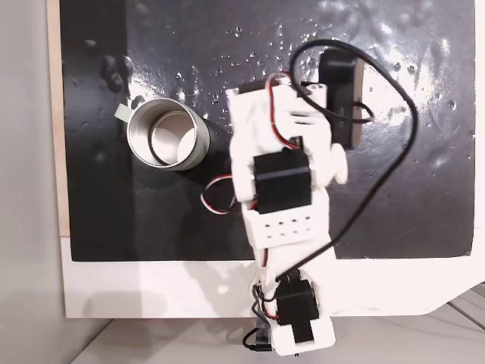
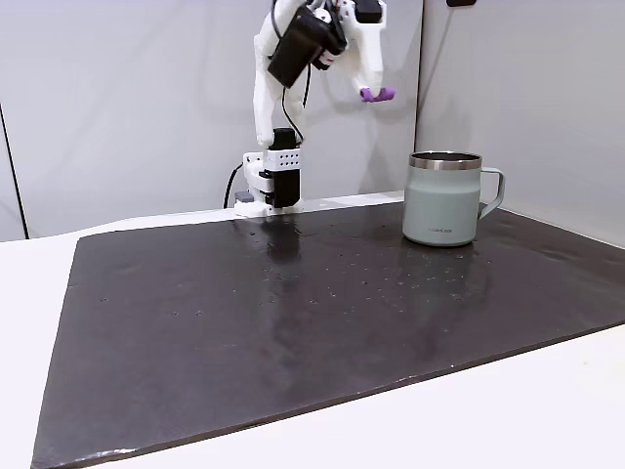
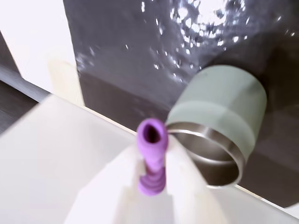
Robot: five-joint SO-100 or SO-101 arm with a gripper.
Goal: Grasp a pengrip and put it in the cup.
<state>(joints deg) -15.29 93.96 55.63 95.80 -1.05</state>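
The purple ribbed pengrip point(image 3: 152, 158) is pinched between my white fingers point(image 3: 182, 182), its open end pointing forward. In a fixed view the gripper point(image 2: 374, 94) hangs high in the air, shut on the pengrip point(image 2: 379, 95), up and to the left of the cup point(image 2: 444, 200). The cup is a pale grey-green mug with a steel rim and a side handle, standing upright on the black mat. Seen from the wrist, the cup point(image 3: 219, 126) lies just right of the pengrip, its mouth partly visible. In a fixed view from above, the cup point(image 1: 168, 136) stands left of the arm point(image 1: 280, 182).
A black mat point(image 2: 244, 322) with shiny specks covers most of the white table point(image 2: 547, 410). The arm's base point(image 2: 273, 181) stands at the mat's far edge. A grey wall rises behind. The mat's edge and a pale wooden strip point(image 1: 53, 114) lie left of the cup.
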